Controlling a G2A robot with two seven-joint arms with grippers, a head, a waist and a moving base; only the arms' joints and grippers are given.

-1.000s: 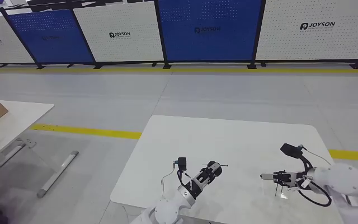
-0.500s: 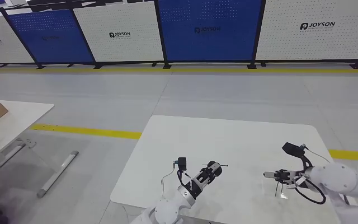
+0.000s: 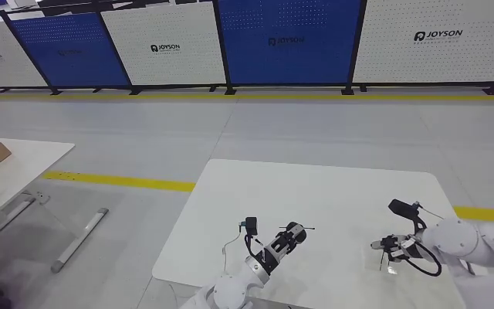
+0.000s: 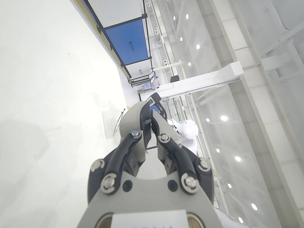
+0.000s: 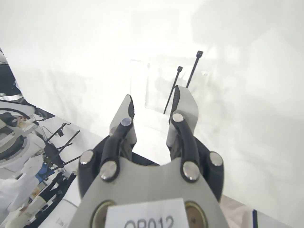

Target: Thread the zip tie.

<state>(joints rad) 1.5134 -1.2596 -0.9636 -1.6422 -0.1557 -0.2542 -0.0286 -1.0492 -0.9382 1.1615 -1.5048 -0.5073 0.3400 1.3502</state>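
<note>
Two black zip ties (image 5: 193,68) lie side by side on a clear flat tray (image 5: 139,84) near the table's front right. They also show as thin dark strokes (image 3: 383,261) from above. My right gripper (image 5: 154,94) hovers open just over their tail ends, with one finger (image 5: 187,100) covering one of the tails; nothing is between its fingers. From above, this right gripper (image 3: 380,245) sits over the tray's far part. My left gripper (image 4: 150,106) is shut near the table's front middle (image 3: 297,230). A thin dark strip (image 3: 309,229), seemingly a zip tie, pokes out of it.
The white table (image 3: 309,193) has open surface between the two arms and toward its far side. Its front edge runs close behind both grippers. Another table's corner (image 3: 31,154) stands far off at the left.
My right gripper has drawn back a little to the right, closer to the clear tray. The left arm has stayed still.
</note>
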